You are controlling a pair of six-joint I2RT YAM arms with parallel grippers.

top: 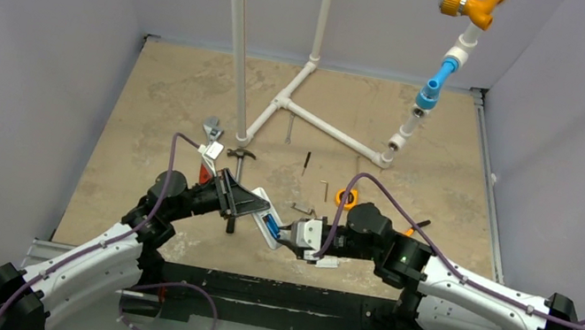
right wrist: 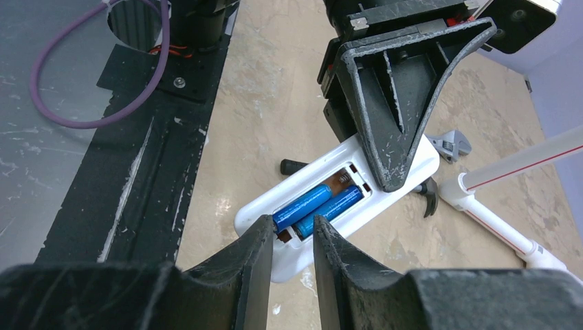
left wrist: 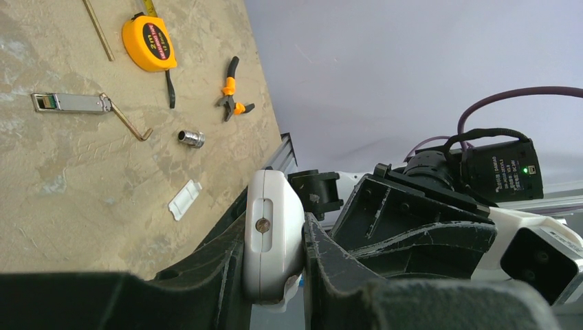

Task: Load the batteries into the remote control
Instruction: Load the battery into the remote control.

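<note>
Blue batteries (right wrist: 320, 206) lie side by side in the remote (right wrist: 412, 161) recess, the nearer one seemingly unseated. The left gripper (left wrist: 273, 227) clamps the remote above the near-centre table (left wrist: 69, 179), so the right gripper (right wrist: 292, 237), narrowly parted and empty, can press. The cover (left wrist: 184, 199) lies well apart and nothing blocks.

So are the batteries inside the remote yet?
In: both batteries lie side by side in the remote control's open recess.

On my bench (left wrist: 69, 192) I see: tape measure (left wrist: 148, 42), pliers (left wrist: 232, 93), silver socket (left wrist: 191, 138), flat white cover (left wrist: 184, 199), hex key (left wrist: 127, 118), pipe frame (top: 314, 119).
</note>
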